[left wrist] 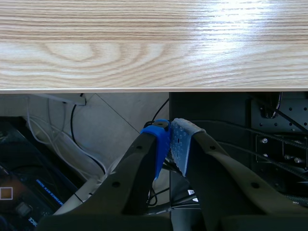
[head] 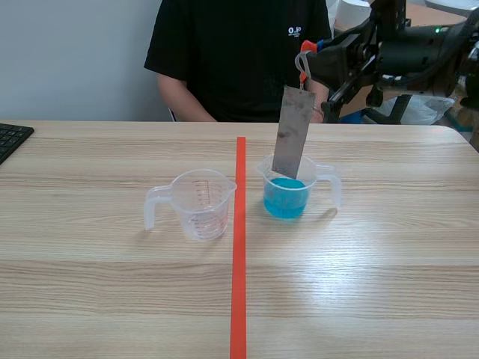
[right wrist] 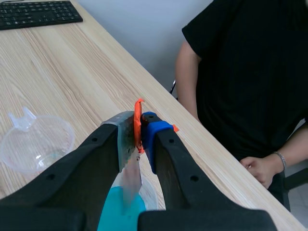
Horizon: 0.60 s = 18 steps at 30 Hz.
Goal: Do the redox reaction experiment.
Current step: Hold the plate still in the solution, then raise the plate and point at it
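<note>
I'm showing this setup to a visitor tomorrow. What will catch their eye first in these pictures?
Most striking is the grey metal strip, hanging upright from the right claw with its lower end inside the measuring cup of blue liquid, just right of the orange-red tape line. An empty clear measuring cup stands left of that line, and a person in a black T-shirt sits across the table.

You are seeing the left gripper's [left wrist: 170,132] thick black fingers [left wrist: 130,178] carrying round screw holes and dotted blue pads [left wrist: 156,149]. The bulky black right arm [head: 419,52] is showing a green light [head: 438,30].
</note>
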Tool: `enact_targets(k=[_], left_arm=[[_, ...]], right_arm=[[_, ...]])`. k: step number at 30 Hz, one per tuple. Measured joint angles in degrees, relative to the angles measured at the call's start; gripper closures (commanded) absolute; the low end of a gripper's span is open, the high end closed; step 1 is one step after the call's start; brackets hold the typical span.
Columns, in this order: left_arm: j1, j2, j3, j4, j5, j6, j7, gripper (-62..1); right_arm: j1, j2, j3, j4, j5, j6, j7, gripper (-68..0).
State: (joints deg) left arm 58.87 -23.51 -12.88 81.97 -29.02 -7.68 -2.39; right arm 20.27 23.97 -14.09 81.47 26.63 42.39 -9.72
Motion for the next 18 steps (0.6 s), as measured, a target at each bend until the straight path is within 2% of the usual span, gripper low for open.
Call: enact_targets(k=[8,18], left_arm=[[0.0,0.0,0.0,0.0,0.0,0.0,0.0,-4.9],[0.0,0.0,0.0,0.0,0.0,-0.5,0.0,-4.9]], right_arm=[[0.0,2.6,0.0,4.7,5.2,0.0,-5.0,-1.7],[0.0,4.9,0.0,8.8,11.4,0.0,-7.8,-1.7]])
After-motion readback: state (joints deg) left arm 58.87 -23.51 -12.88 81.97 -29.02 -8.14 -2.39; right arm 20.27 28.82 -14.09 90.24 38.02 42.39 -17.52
